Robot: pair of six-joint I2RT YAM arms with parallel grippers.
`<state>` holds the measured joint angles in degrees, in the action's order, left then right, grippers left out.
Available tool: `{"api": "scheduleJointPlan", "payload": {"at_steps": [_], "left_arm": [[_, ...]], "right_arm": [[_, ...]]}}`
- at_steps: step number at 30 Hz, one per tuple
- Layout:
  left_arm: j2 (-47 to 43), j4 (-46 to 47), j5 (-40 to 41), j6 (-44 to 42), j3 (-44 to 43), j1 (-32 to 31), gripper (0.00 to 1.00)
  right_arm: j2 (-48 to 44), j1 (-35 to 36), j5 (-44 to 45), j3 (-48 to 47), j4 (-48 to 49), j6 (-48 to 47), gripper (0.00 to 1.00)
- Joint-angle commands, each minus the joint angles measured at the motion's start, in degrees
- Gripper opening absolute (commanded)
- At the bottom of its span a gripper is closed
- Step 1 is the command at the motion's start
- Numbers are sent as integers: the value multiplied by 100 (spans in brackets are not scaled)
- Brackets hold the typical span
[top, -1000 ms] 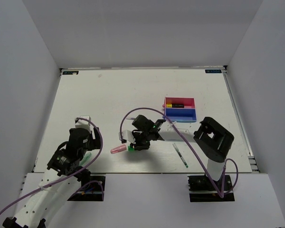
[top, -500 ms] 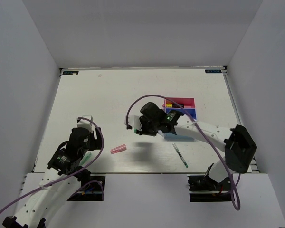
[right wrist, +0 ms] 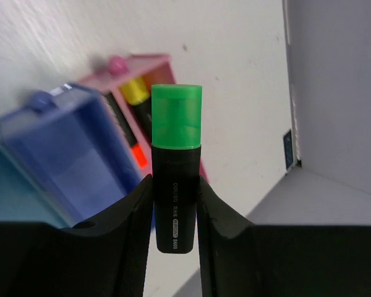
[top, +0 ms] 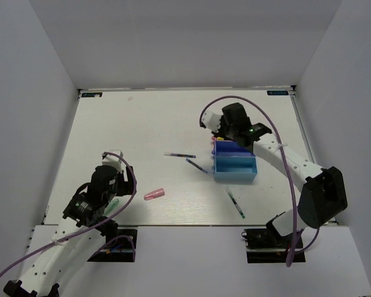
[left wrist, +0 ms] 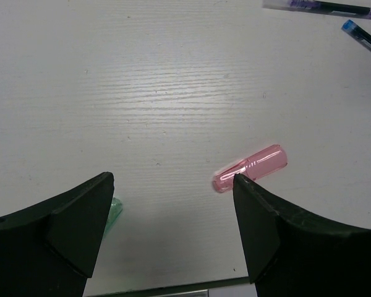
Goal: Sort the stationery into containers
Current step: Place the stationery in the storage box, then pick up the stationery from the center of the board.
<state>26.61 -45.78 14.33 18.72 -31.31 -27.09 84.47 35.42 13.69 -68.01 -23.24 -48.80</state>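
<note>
My right gripper (top: 226, 131) is shut on a green highlighter with a black body (right wrist: 176, 148) and holds it above the far end of the tray row. In the right wrist view the pink tray (right wrist: 149, 64) holds an orange-yellow highlighter (right wrist: 135, 91). Beside it are the purple-blue tray (right wrist: 74, 142) and the light blue tray (right wrist: 9, 185). My left gripper (left wrist: 173, 207) is open and empty over the table. A pink highlighter (left wrist: 250, 167) lies by its right finger and a pale green highlighter (left wrist: 113, 211) by its left finger.
Two thin pens (top: 179, 154) (top: 196, 165) lie left of the trays (top: 235, 168). A third pen (top: 235, 202) lies in front of them. The pink highlighter (top: 154, 194) lies near the table's front edge. White walls enclose the table.
My right gripper has lifted the green highlighter from beside the pink highlighter and carried it right and back to above the trays. The left arm has not moved.
</note>
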Motion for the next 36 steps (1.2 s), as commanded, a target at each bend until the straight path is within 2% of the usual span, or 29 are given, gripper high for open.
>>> {"api": "scheduleJointPlan", "payload": {"at_steps": [1, 3, 4, 5, 8, 15, 19, 20, 22, 23, 28, 33, 35, 36], "left_arm": [[89, 139, -167, -35, 64, 37, 88], [107, 113, -202, -26, 46, 37, 88], [142, 130, -211, -35, 37, 37, 88], [143, 122, -220, -18, 55, 37, 88], [169, 131, -255, -9, 46, 37, 88], [248, 315, -579, -149, 133, 37, 88], [476, 578, -1423, -395, 187, 29, 87], [642, 657, -1902, -456, 178, 29, 84], [967, 693, -2152, -606, 99, 46, 83], [1195, 693, -2354, -641, 12, 29, 80], [1917, 641, -2365, -843, -314, -252, 79], [2637, 553, -2206, -1151, -779, -709, 75], [2945, 456, -2162, -1607, -990, -973, 74], [3051, 334, -2249, -1765, -1069, -1017, 74]], "right_arm": [[-45, -447, -269, 7, 294, -726, 0], [26, -876, -901, 24, 216, -1181, 0], [52, -957, -1095, 103, 189, -1359, 0], [0, -1019, -1654, 130, 163, -1526, 0], [245, -1230, -2288, -36, -231, -1931, 0], [816, -1660, -2792, -256, -189, -2512, 0], [1106, -1775, -2793, -362, -93, -2539, 0], [1168, -1784, -2784, -449, -101, -2538, 5], [1282, -1828, -2811, -572, -215, -2512, 26], [1300, -1819, -2802, -599, -329, -2495, 32], [1160, -1881, -2951, -582, -417, -2257, 74], [810, -1969, -3214, -529, -418, -1618, 72], [686, -2004, -3408, -581, -435, -1057, 67], [476, -2004, -3696, -626, -836, -662, 64]]}}
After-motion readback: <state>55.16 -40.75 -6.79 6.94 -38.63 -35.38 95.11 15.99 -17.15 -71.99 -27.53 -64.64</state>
